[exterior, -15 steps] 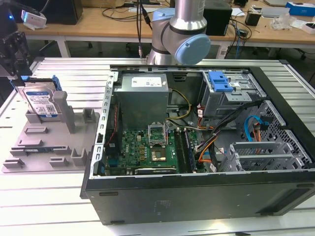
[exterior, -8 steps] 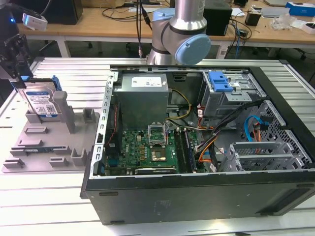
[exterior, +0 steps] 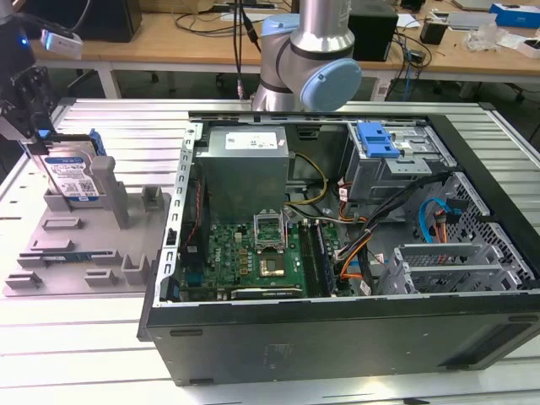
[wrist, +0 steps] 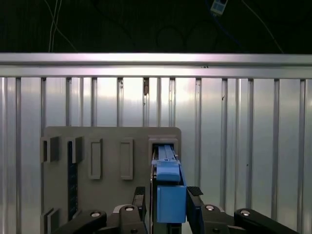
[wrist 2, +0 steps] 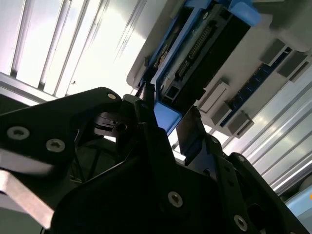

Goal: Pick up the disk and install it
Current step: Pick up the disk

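**Gripper astride the upright disk at the fixture, open case alongside**

In the exterior view the gripper (exterior: 35,126) hangs at ten o'clock, directly over the disk (exterior: 72,175). The disk stands on edge in a slot of the grey fixture (exterior: 93,257), which lies on the slatted table (exterior: 76,346). This view gives the disk's broad face: a silver body, a white-and-blue label, and blue rails along its edges.

The wrist views give the narrow edge instead. In the first wrist view a blue rail of the disk (wrist: 170,180) runs down into the fixture's slot (wrist: 107,146), with the gripper (wrist: 166,196) set on either side of it. In the second wrist view the disk's (wrist 2: 204,44) dark end shows a row of connector pins. The gripper is not clamped on the disk, merely close around it.

A grey post (exterior: 108,181) rises just beside the disk, at its three o'clock. The open computer case (exterior: 337,337) spreads from the centre to four o'clock, and its side wall stands between the fixture and the interior. Inside, a grey power supply (exterior: 245,169) sits at twelve o'clock of the green motherboard (exterior: 245,257). A blue latch tab (exterior: 377,139) tops the drive cage at one o'clock, with cables (exterior: 371,224) strung below it. The arm (exterior: 312,51) rises at twelve o'clock.
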`<state>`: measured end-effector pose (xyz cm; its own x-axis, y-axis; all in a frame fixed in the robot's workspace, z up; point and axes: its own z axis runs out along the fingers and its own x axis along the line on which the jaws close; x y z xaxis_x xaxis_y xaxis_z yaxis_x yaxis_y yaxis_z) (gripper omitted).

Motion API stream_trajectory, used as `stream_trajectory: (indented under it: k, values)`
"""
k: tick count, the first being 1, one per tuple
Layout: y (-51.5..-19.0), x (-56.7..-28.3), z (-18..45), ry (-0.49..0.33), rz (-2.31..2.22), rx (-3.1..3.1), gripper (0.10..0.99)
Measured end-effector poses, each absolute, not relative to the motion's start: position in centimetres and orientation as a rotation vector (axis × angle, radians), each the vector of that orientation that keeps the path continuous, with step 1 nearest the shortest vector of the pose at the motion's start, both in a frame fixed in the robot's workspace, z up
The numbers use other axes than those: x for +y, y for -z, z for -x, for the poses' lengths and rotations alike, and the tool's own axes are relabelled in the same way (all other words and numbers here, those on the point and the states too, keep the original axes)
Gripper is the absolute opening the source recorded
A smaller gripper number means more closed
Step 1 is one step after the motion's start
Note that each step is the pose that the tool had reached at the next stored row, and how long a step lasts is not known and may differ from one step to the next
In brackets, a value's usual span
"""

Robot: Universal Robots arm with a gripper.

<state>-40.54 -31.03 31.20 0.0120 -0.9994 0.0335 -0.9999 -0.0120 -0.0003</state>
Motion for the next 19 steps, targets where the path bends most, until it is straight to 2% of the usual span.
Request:
stream_trajectory:
  k: [19]
  values:
    - [-30.16,-30.85,40.56,-0.038,-2.218,-2.191,0.455]
